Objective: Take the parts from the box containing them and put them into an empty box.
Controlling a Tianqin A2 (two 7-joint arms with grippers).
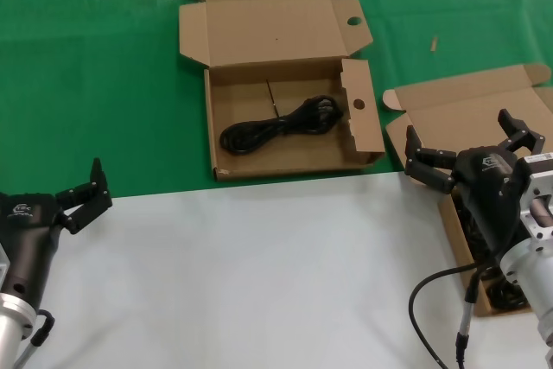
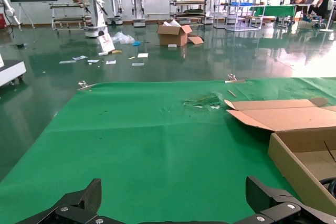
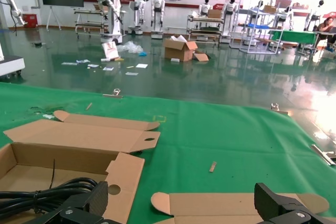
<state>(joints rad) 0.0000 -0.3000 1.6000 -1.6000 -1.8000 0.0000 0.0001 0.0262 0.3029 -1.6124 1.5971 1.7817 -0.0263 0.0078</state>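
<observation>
Right gripper (image 3: 178, 211) fingers spread wide at frame edge, holed cardboard box (image 3: 123, 174) open on green cloth (image 3: 220, 135), black coiled cord (image 3: 42, 192) lying inside, plain lid (image 3: 231, 203) of second box nearer, glossy hall floor (image 3: 210, 77) beyond

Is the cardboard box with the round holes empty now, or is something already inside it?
Not empty. The box with round holes lies open, lid folded back, and one black coiled power cord rests on its floor.
</observation>
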